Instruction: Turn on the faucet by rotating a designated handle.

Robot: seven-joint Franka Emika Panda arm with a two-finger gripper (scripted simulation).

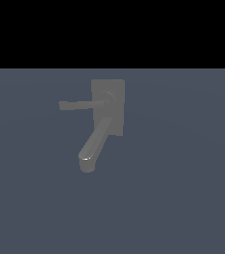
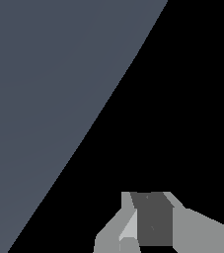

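The grey faucet [image 1: 116, 88] lies on the slate-blue ground in the exterior view, with a rectangular base block and a thick rounded spout [image 1: 95, 144] running down towards the exterior view's left. Its handle [image 1: 82, 104], a thin straight rod with a blunt tip, points from the round hub [image 1: 109, 97] towards the exterior view's left. Neither the arm nor the gripper shows in the exterior view. In the wrist view only grey parts of my gripper [image 2: 150, 197] appear at the picture's edge, around a darker face. No gap between the fingers can be made out. No faucet shows there.
The slate-blue ground [image 1: 183, 188] spreads around the faucet and ends at a black background [image 1: 112, 30]. The wrist view looks across bare ground [image 2: 44, 99] into black void [image 2: 192, 99].
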